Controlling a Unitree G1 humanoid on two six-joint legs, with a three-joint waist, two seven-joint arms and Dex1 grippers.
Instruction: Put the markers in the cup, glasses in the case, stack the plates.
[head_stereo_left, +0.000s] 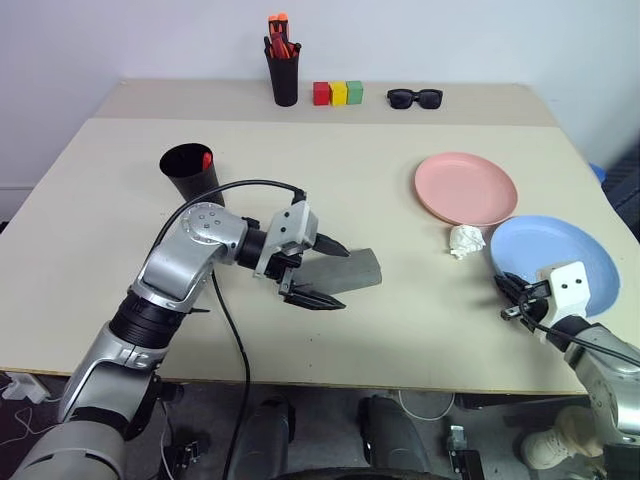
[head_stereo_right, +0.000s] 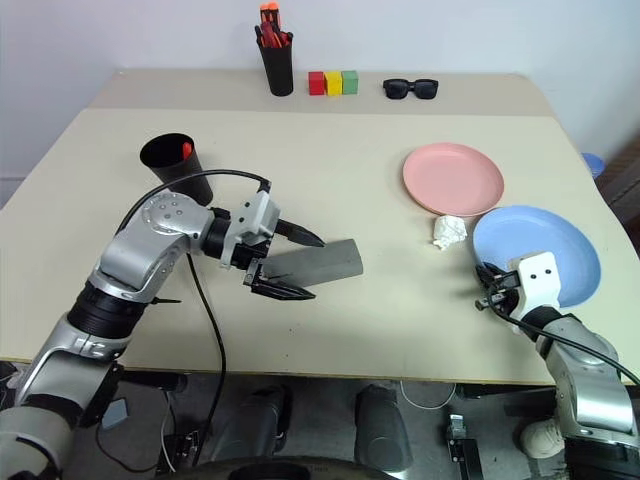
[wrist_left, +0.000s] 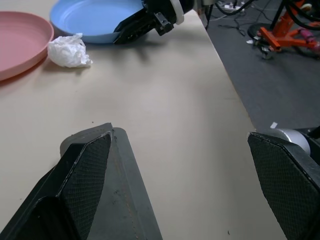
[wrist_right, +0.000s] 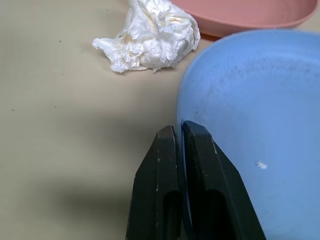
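1. Right gripper (wrist_right: 181, 131): two black, wedge-shaped fingers with matte faces, pressed together on the thin near rim of the light blue, round, shallow plastic plate (head_stereo_left: 560, 255); the rim runs between the fingers.
2. Light blue plate: smooth, faintly scuffed, lying flat on the pale beige matte surface (head_stereo_left: 400, 320) near its right front edge.
3. Crumpled white paper wad (head_stereo_left: 465, 240): irregular and creased, lying between the blue plate and the salmon pink, round, shallow plastic plate (head_stereo_left: 465, 188), just beside both.
4. Salmon pink plate: smooth with a raised lip, resting apart from the blue plate, not stacked.
5. Left gripper (head_stereo_left: 325, 274): black pointed fingers with cross-hatched pads, spread wide apart and holding nothing, straddling the near end of the grey rectangular hard-shell case (head_stereo_left: 345, 272).
6. Grey case: closed, finely textured shell with rounded corners, lying flat at mid-surface.
7. Wide, tapered matte black plastic cup (head_stereo_left: 190, 172): upright to the left rear of the case, with a short red marker (head_stereo_left: 206, 159) showing inside its rim.
8. Rear edge: a narrow black cylindrical holder (head_stereo_left: 284, 75) of orange-red pens; red, yellow and green cubes (head_stereo_left: 337, 93) in a touching row; black sunglasses (head_stereo_left: 414, 98) with dark lenses.
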